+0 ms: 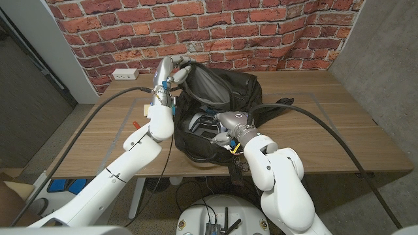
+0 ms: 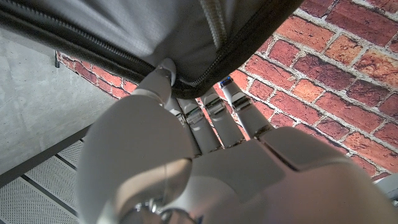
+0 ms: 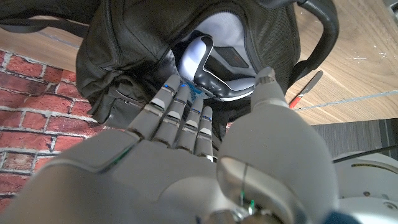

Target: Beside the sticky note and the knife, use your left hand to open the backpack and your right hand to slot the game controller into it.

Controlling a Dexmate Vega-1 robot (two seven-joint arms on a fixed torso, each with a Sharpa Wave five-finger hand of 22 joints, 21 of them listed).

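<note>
Black backpack (image 1: 219, 104) on tabletop (image 1: 339, 124), mouth gaping. Left robot hand (image 1: 171, 70) pinches its upper rim, lifted. Game controller (image 1: 199, 124) lies inside; right robot hand (image 1: 225, 124) beside it, fingers spread, empty.

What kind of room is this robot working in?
Probably an indoor lab or demo studio: a brick wall behind a wooden table, a white power strip, and a concrete-looking floor.

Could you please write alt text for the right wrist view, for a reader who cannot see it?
The robot's right hand reaches toward the open black backpack, where a white and black game controller sits inside the mouth. A red-handled knife lies on the wooden table beside the bag.
</note>
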